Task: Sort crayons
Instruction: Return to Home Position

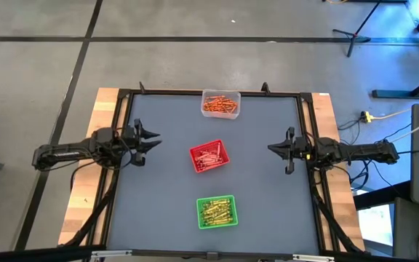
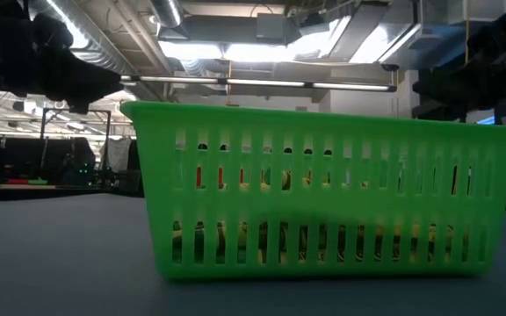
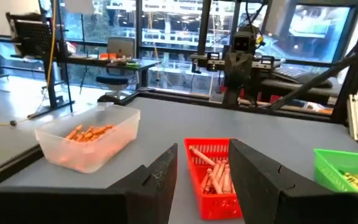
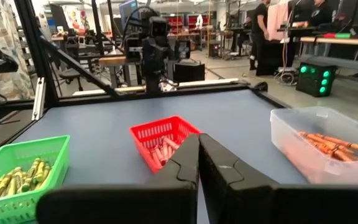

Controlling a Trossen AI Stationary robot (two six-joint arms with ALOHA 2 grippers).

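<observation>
Your left fingers (image 3: 160, 180) are partly open, empty, mid-left in the overhead frame; your right fingers (image 4: 229, 171) press together mid-right. Crayons (image 1: 209, 157) lie in three bins (image 1: 217, 198) down the desk's (image 1: 268, 204) centre.

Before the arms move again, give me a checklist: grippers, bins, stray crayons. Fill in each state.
1. Left gripper empty: ok; open, nothing between its fingers, at the left edge of the table.
2. Right gripper empty: ok; shut on nothing, at the right edge.
3. Both arms apart from the bins: ok.
4. Loose crayons on the table: ok; none visible.
5. Colours sorted: ok; orange crayons in the clear bin, pale pink crayons in the red bin, green crayons in the green bin.
6. Strays buried under the top layers: cannot tell.
</observation>
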